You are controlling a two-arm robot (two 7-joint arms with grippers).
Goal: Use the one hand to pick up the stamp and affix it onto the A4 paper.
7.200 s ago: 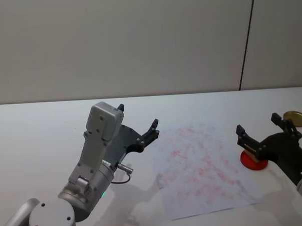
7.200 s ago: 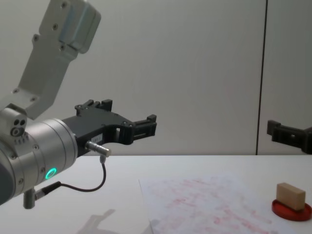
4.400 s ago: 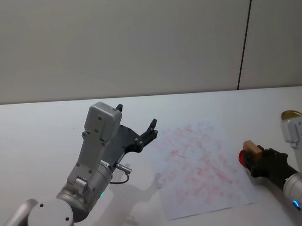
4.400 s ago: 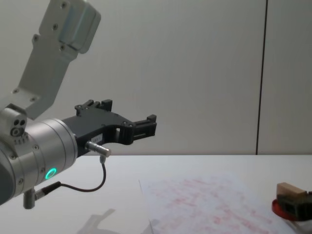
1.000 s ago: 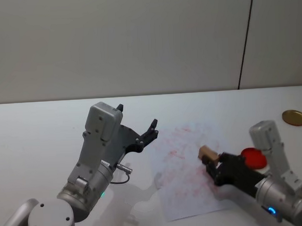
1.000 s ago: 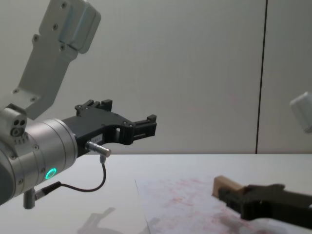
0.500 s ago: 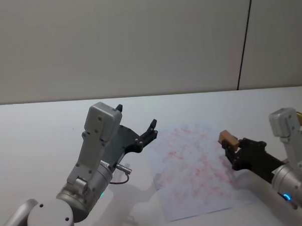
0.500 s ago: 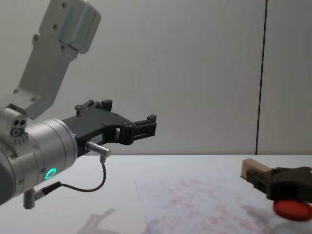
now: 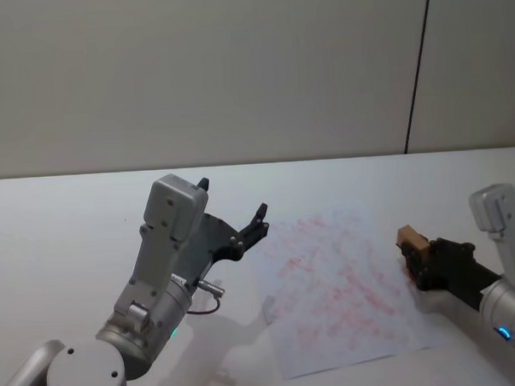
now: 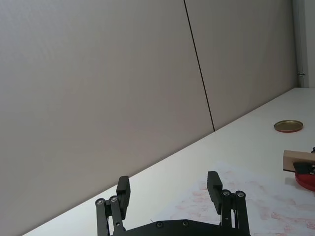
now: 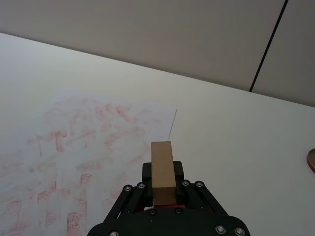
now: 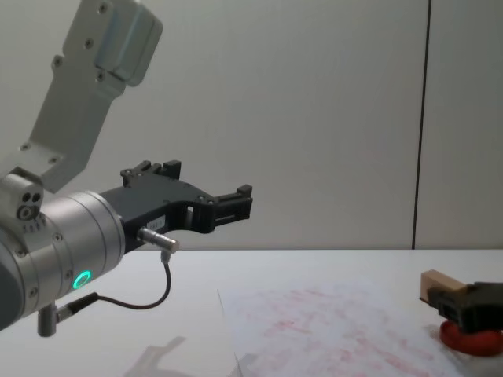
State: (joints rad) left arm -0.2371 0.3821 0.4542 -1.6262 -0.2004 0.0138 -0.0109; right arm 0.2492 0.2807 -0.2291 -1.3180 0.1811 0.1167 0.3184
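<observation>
Gripping the stamp point(image 9: 409, 237) firmly by its lower part with the right gripper point(image 9: 418, 254), clamped shut around it. Holding it lifted at the right-hand edge of the A4 paper point(image 9: 335, 296), just above the red ink pad point(image 12: 470, 340), clear of the sheet. And over on the left, hanging in the air above the table point(image 9: 62, 219) beside the paper's left edge with the left gripper point(image 10: 169, 189) spread wide open, gripping nothing at all

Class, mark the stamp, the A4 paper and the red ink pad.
stamp point(image 11: 162, 167): right wrist view, its long wooden face.
A4 paper point(image 9: 335, 296): head view, middle of the sheet.
red ink pad point(image 12: 468, 343): chest view, its front rim.
</observation>
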